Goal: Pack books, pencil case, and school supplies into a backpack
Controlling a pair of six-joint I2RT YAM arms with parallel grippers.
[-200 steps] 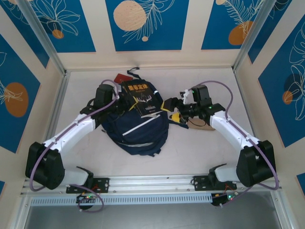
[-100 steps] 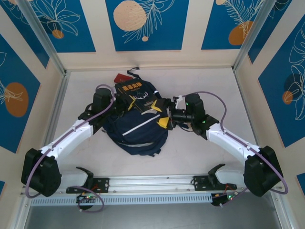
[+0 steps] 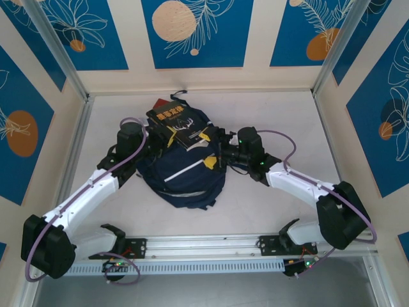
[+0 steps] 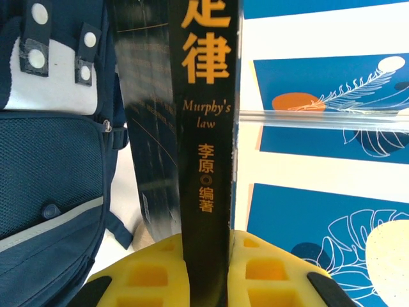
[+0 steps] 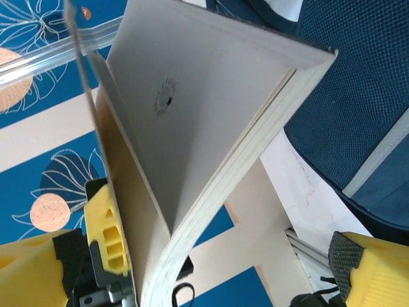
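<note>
Blue leaf-print panels (image 3: pixel 192 32) wall in your pale counter (image 3: pixel 281 109), and the navy backpack (image 3: pixel 185 179) lies near its middle between the two arms. On the left, your left pincer (image 4: pixel 208 256) is clenched on the black book (image 3: pixel 180 125). The left wrist view shows the spine with its orange characters and "Murphy's law" squeezed between the yellow fingers (image 4: pixel 144 275). Over the last second that arm has drawn back toward its own side and carried the book with it. The book has shifted a little to the left at the pack's far, top end, where it now sits raised and tilted above the fabric. To the right, your right pincer (image 3: pixel 208 149) has edged in from just beside the pack and is at the book's right-hand edge. Its fingers are spread wide. In the right wrist view the cover has peeled away from the fanned cream pages, one yellow finger (image 5: pixel 107 246) sits by the cover, and the other is well clear near the blue mesh. So you have moved from a one-handed carry to a two-handed setup at the pack's mouth, but the book is not inside yet. Judging from this, the loose, splayed pages could snag on the opening unless the right side steadies them first.
</note>
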